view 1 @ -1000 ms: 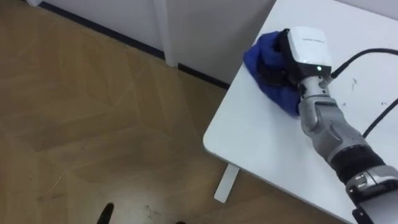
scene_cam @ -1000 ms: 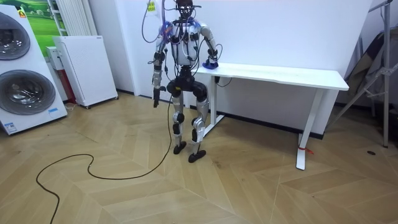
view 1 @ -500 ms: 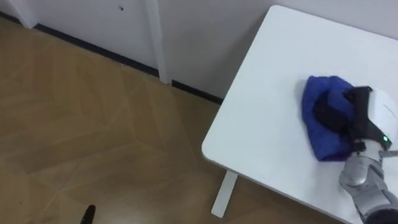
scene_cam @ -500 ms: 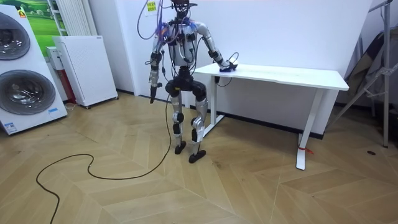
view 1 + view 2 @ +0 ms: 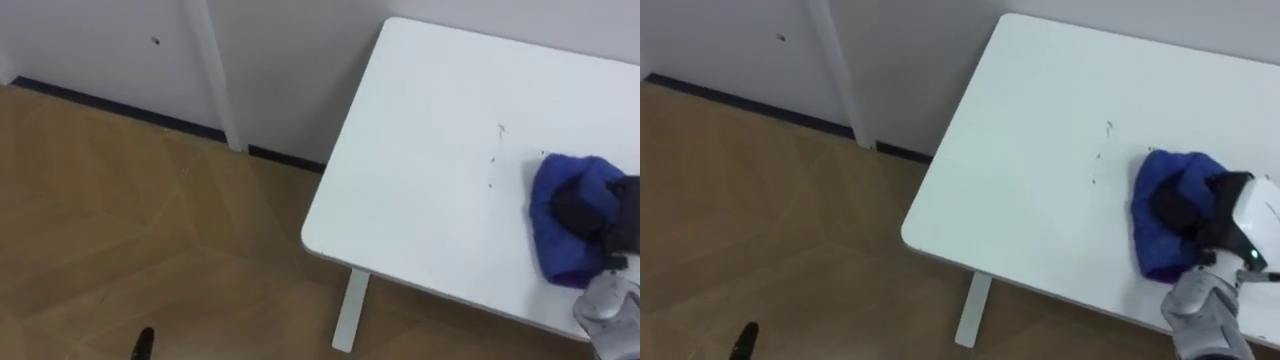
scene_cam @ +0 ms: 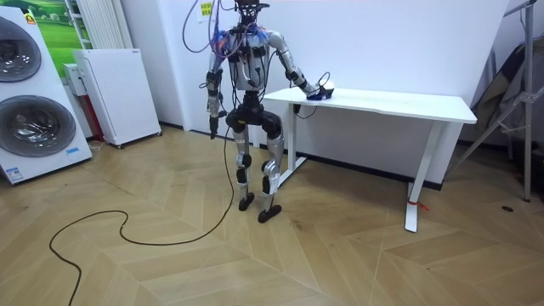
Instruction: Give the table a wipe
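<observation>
The robot stands on the wood floor (image 6: 255,255) by the end of the white worktop (image 5: 1040,130) that is on the room view's left. Its right arm reaches out over the worktop. The right hand (image 5: 1240,225) sits on a blue cloth (image 5: 1155,225). The dark fingers (image 5: 1190,212) are curled into the cloth and hold it, and the cloth is bunched up around them. The cloth lies on the worktop, near the edge closest to the robot and well in from the corner. Just beside the cloth there are a few tiny dark marks (image 5: 1100,155) on the white top.

The left hand (image 6: 212,129) hangs down by the robot's side, away from the worktop. It is too small there to tell more about it.

A washer (image 6: 30,93) and a white cabinet (image 6: 115,93) stand by the wall on the room view's left.
</observation>
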Controlling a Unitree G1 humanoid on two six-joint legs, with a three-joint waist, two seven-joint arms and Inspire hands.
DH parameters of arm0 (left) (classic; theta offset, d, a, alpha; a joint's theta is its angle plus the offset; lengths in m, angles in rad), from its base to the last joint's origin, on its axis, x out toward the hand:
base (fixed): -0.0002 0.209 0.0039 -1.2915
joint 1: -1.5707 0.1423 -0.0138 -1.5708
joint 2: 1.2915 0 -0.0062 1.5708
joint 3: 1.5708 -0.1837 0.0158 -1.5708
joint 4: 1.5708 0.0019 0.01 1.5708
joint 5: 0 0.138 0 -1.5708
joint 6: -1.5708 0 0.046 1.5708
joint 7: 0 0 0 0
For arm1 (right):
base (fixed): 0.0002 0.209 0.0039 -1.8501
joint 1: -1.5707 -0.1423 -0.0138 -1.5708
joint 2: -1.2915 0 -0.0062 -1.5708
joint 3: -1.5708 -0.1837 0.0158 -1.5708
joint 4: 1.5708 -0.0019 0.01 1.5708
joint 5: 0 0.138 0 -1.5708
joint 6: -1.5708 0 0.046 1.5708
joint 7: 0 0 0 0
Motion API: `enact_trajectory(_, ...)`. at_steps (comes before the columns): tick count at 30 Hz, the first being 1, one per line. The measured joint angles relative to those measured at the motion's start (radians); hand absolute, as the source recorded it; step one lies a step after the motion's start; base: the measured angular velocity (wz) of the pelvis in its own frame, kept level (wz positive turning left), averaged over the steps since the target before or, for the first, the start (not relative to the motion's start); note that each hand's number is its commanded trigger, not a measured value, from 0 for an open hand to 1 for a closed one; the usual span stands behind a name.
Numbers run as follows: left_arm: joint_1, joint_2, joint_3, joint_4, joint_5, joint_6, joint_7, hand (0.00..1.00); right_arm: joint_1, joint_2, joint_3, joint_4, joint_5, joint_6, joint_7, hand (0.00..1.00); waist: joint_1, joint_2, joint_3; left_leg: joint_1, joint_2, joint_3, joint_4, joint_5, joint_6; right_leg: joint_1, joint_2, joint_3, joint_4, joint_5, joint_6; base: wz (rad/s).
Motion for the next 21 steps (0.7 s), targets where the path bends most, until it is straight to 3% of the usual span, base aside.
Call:
enact_trajectory(3, -0.005, 0.001, -0.035, 0.009, -0.002, 0.001, -0.004, 0.0, -0.07, 0.016, 0.147, -0.112, -0.127, 0.054, 0.058, 1.0, 0.043, 0.009, 0.0118, -0.015, 0.016, 0.005, 0.014, -0.006, -0.013, -0.036, 0.01, 0.023, 0.021, 0.0, -0.019, -0.35)
enact_trajectory(6, -0.031, 0.002, -0.072, 0.037, -0.002, 0.001, -0.014, 0.0, -0.136, 0.062, 0.249, -0.142, -0.174, 0.064, 0.102, 1.0, 0.065, 0.007, 0.0167, -0.016, 0.017, 0.005, 0.02, -0.01, -0.022, -0.054, 0.003, 0.024, 0.056, -0.019, -0.028, -0.06)
enact_trajectory(8, -0.06, 0.002, -0.089, 0.064, -0.001, 0.0, -0.027, 0.0, -0.18, 0.098, 0.325, -0.145, -0.194, 0.058, 0.136, 1.0, 0.096, 0.0, 0.0231, -0.022, 0.015, 0.005, 0.061, -0.029, -0.026, -0.066, -0.013, 0.022, 0.118, -0.058, -0.032, 0.04)
enact_trajectory(11, -0.063, 0.003, -0.107, 0.065, 0.01, 0.001, -0.028, 0.0, -0.194, 0.109, 0.352, -0.136, -0.198, 0.06, 0.165, 1.0, 0.126, 0.002, 0.027, -0.023, 0.009, 0.005, 0.131, -0.074, -0.019, -0.073, -0.047, 0.021, 0.212, -0.112, -0.023, 0.1)
enact_trajectory(13, -0.048, 0.003, -0.104, 0.066, 0.009, 0.003, -0.027, 0.0, -0.195, 0.108, 0.348, -0.111, -0.193, 0.054, 0.163, 1.0, 0.127, 0.01, 0.0279, -0.024, 0.01, 0.015, 0.173, -0.104, -0.01, -0.074, -0.061, 0.021, 0.252, -0.132, -0.013, -0.09)
enact_trajectory(15, -0.034, 0.005, -0.102, 0.066, 0.026, 0.005, -0.027, 0.0, -0.193, 0.107, 0.345, -0.109, -0.191, 0.052, 0.164, 1.0, 0.131, 0.024, 0.0263, -0.025, 0.029, 0.038, 0.205, -0.14, -0.001, -0.073, -0.063, 0.012, 0.261, -0.137, -0.008, -0.43)
enact_trajectory(16, -0.033, 0.009, -0.102, 0.065, 0.033, 0.006, -0.027, 0.0, -0.191, 0.108, 0.342, -0.109, -0.182, 0.052, 0.164, 1.0, 0.144, 0.033, 0.0256, -0.029, 0.049, 0.06, 0.227, -0.165, 0.006, -0.077, -0.072, -0.028, 0.272, -0.134, -0.002, -0.66)
enact_trajectory(17, -0.039, 0.017, -0.1, 0.063, 0.036, 0.005, -0.027, 0.0, -0.189, 0.107, 0.342, -0.11, -0.179, 0.052, 0.163, 1.0, 0.157, 0.04, 0.0209, -0.038, 0.075, 0.082, 0.247, -0.184, 0.015, -0.108, -0.096, -0.061, 0.349, -0.126, 0.033, -0.59)
enact_trajectory(18, -0.044, 0.022, -0.099, 0.062, 0.039, 0.005, -0.025, 0.0, -0.185, 0.107, 0.341, -0.11, -0.179, 0.052, 0.159, 1.0, 0.155, 0.043, 0.0195, -0.041, 0.081, 0.083, 0.257, -0.186, 0.011, -0.126, -0.125, -0.075, 0.414, -0.124, 0.044, -0.25)
enact_trajectory(19, -0.047, 0.031, -0.096, 0.063, 0.041, 0.003, -0.017, 0.0, -0.162, 0.106, 0.336, -0.108, -0.177, 0.053, 0.141, 1.0, 0.15, 0.049, 0.0148, -0.037, 0.097, 0.086, 0.273, -0.193, 0.006, -0.147, -0.195, -0.074, 0.496, -0.129, 0.053, 0.0)
enact_trajectory(20, -0.063, 0.047, -0.088, 0.063, 0.046, -0.005, -0.014, 0.0, -0.141, 0.108, 0.338, -0.109, -0.169, 0.053, 0.128, 1.0, 0.156, 0.052, 0.0034, -0.033, 0.115, 0.087, 0.28, -0.201, -0.003, -0.162, -0.252, -0.04, 0.512, -0.126, 0.067, -0.06)
enact_trajectory(21, -0.065, 0.055, -0.082, 0.063, 0.048, -0.01, -0.013, 0.0, -0.137, 0.108, 0.342, -0.11, -0.166, 0.052, 0.125, 1.0, 0.158, 0.047, -0.0015, -0.032, 0.126, 0.088, 0.28, -0.202, -0.008, -0.171, -0.275, -0.021, 0.502, -0.119, 0.078, -0.1)
